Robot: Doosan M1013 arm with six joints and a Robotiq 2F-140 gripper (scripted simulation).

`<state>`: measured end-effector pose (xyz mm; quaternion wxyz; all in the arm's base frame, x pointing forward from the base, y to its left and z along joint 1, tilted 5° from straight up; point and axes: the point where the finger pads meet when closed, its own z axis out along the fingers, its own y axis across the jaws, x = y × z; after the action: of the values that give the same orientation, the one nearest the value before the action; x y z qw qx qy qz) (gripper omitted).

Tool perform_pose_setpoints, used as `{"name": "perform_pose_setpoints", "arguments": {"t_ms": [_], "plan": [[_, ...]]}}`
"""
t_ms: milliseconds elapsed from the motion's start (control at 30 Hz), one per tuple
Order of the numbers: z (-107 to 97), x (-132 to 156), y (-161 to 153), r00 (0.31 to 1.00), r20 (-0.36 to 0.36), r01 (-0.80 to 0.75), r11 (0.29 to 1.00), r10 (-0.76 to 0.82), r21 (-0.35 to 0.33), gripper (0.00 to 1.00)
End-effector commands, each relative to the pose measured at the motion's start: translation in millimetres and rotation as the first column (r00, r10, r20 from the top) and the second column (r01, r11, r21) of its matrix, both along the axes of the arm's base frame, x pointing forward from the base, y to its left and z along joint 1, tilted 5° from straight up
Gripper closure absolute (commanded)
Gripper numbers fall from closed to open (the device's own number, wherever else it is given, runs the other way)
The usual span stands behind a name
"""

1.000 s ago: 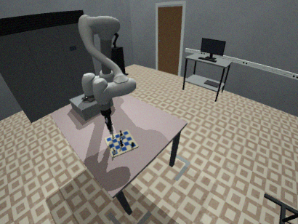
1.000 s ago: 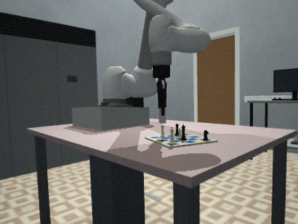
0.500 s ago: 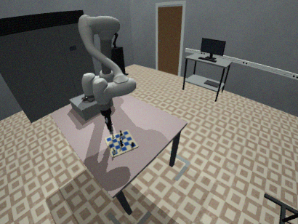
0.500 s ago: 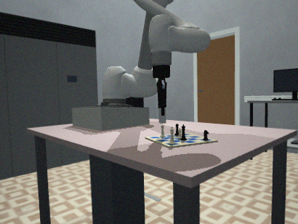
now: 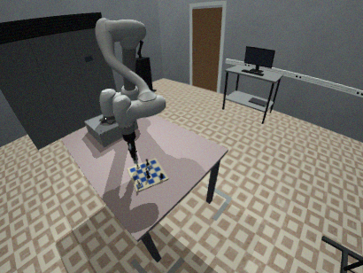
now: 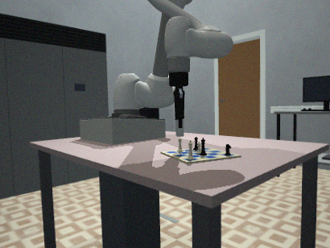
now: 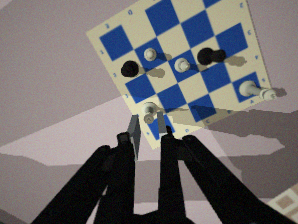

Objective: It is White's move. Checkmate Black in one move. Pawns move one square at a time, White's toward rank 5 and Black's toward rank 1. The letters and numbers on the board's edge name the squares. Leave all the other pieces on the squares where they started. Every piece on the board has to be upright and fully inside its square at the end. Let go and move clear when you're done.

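The black two-fingered tool hangs above the small blue-and-cream chess board. The board lies on the pale pink tabletop, in the half away from the arm's grey base block and nearer to the front edge. The fingers stand a narrow gap apart and nothing is between them. In the wrist view they frame a small white chess piece with a round head, which stands on the board's edge row nearest to the tool, but the exterior view shows the tips only just above the top of this piece.

I judge this piece to be light, stiff and smooth, and easy to tip over. It would be best to take it low on the stem, under the head, with the fingers straight down.

I cannot read the letters and numbers on the board's edge. I also cannot tell the kind of each piece, such as the two black round-topped pieces. The tool's own fingers cover the tabletop below the board's near corner.
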<state>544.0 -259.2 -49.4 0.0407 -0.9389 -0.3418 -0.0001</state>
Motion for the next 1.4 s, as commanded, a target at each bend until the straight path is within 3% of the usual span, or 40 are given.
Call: {"name": "perform_pose_setpoints", "arguments": {"t_ms": [0, 367, 1000, 1367], "plan": [[0, 0, 0, 1.000, 0.000, 0.000, 1.000, 0.000, 0.000, 0.75], [-2, 0, 0, 1.000, 0.000, 0.000, 1.000, 0.000, 0.000, 0.75], [-36, -1, 3, 1.000, 0.000, 0.000, 1.000, 0.000, 0.000, 0.75], [-39, -1, 3, 1.000, 0.000, 0.000, 1.000, 0.000, 0.000, 0.75]]}}
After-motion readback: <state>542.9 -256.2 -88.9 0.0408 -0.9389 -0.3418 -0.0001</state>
